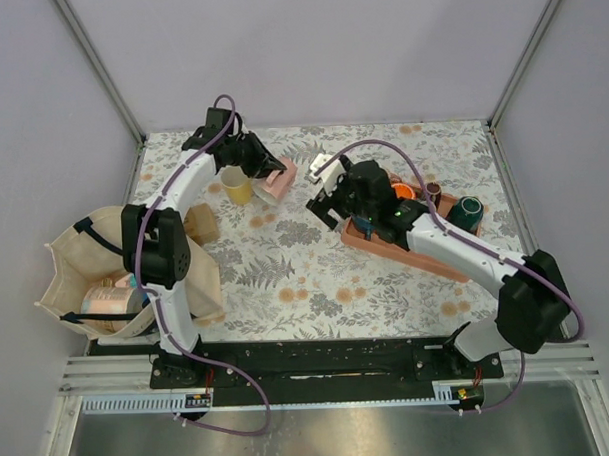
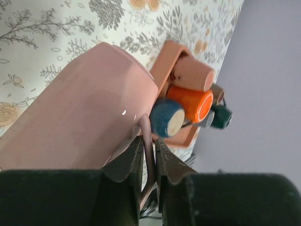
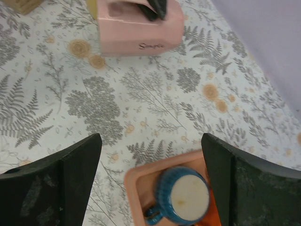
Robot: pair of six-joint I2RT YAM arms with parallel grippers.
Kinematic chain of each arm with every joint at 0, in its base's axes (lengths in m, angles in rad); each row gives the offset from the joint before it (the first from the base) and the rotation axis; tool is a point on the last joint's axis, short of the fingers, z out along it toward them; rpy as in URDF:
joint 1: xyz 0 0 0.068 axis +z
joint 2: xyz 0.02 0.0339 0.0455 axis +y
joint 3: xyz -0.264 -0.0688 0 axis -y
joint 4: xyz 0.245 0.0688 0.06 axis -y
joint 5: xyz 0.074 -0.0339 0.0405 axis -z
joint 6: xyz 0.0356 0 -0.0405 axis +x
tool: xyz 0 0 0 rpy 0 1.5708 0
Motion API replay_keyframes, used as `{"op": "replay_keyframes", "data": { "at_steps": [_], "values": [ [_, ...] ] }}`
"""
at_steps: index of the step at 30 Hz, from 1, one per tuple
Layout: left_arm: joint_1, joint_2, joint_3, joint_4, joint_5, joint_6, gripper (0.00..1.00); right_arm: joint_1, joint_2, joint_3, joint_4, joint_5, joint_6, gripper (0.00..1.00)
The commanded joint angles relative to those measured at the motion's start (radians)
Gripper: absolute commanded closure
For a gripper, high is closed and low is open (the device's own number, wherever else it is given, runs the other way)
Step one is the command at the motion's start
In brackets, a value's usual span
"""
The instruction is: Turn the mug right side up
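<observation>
The pink mug is at the back of the table, tipped on its side. My left gripper is shut on the mug's handle. In the left wrist view the pink mug fills the left side, and its thin handle sits pinched between the jaws of the left gripper. The right wrist view shows the pink mug from the side with its printed word, the left fingers on top of it. My right gripper is open and empty, hovering by the tray's left end. Its point in the right wrist view is over the table.
An orange tray at right holds an upside-down blue mug, an orange mug, a green mug and others. A yellow mug stands just left of the pink one. A canvas bag sits at the left edge.
</observation>
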Motion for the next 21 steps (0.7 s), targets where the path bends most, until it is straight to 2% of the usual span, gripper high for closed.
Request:
{"op": "replay_keyframes", "data": {
  "at_steps": [1,7,11,17,21],
  "values": [
    [0.007,0.018,0.014,0.172,0.013,-0.246,1.0,0.058,0.076,0.104,0.04,0.013,0.111,0.04],
    [0.007,0.016,-0.03,0.183,0.069,-0.522,1.0,0.074,0.165,0.145,0.118,-0.027,0.179,0.07],
    [-0.006,-0.016,-0.087,0.172,0.094,-0.634,1.0,0.088,0.226,0.199,0.121,-0.066,0.199,0.08],
    [-0.009,-0.041,-0.122,0.198,0.108,-0.699,1.0,0.091,0.271,0.253,0.087,-0.087,0.187,0.09],
    [-0.012,-0.037,-0.109,0.187,0.096,-0.714,1.0,0.089,0.263,0.256,-0.001,-0.189,0.17,0.07]
  ]
}}
